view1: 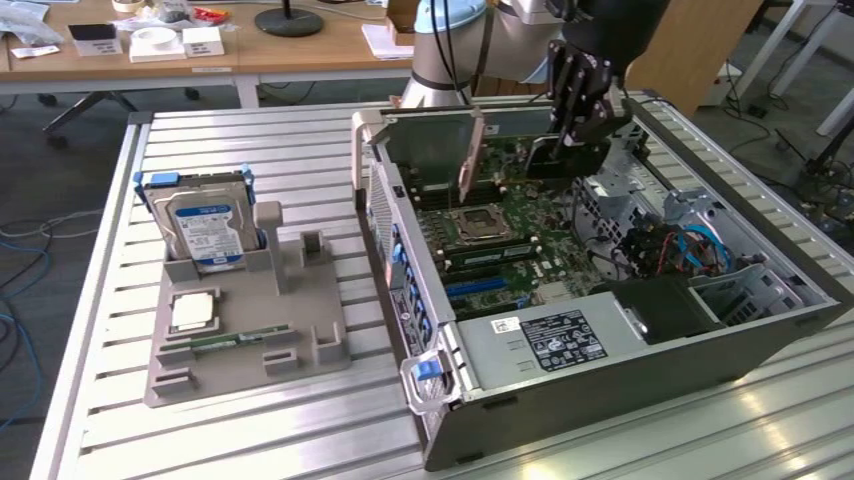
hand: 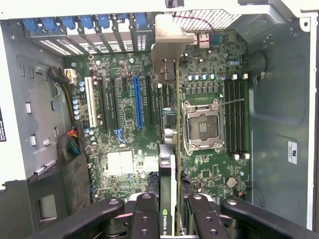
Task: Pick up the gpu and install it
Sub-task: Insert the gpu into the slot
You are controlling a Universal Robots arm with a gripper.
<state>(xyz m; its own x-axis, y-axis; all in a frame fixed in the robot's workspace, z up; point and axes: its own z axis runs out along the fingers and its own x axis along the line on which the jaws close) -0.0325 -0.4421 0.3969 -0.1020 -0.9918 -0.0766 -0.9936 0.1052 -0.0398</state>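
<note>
The gpu [view1: 545, 160] hangs on edge inside the open computer case [view1: 601, 385], over the motherboard [view1: 514, 255]. My gripper [view1: 585, 125] is shut on the end with the black cooler. The silver end bracket [view1: 470, 165] points toward the case's rear panel. In the wrist view the gpu [hand: 177, 149] runs edge-on away from my gripper [hand: 172, 214], one black finger [hand: 144, 214] on each side of it. The card lies between the blue slot [hand: 138, 102] and the CPU socket [hand: 202, 124]. Its bracket [hand: 169, 42] is near the rear slot openings. Whether the card touches a slot I cannot tell.
At the exterior view's left, a grey holder [view1: 300, 335] carries a silver hard drive [view1: 207, 230], a CPU [view1: 194, 312] and a RAM stick [view1: 238, 340]. The case's power supply [view1: 561, 338] and drive cage with cables [view1: 681, 245] crowd the near side. All rest on a slatted metal table [view1: 254, 150].
</note>
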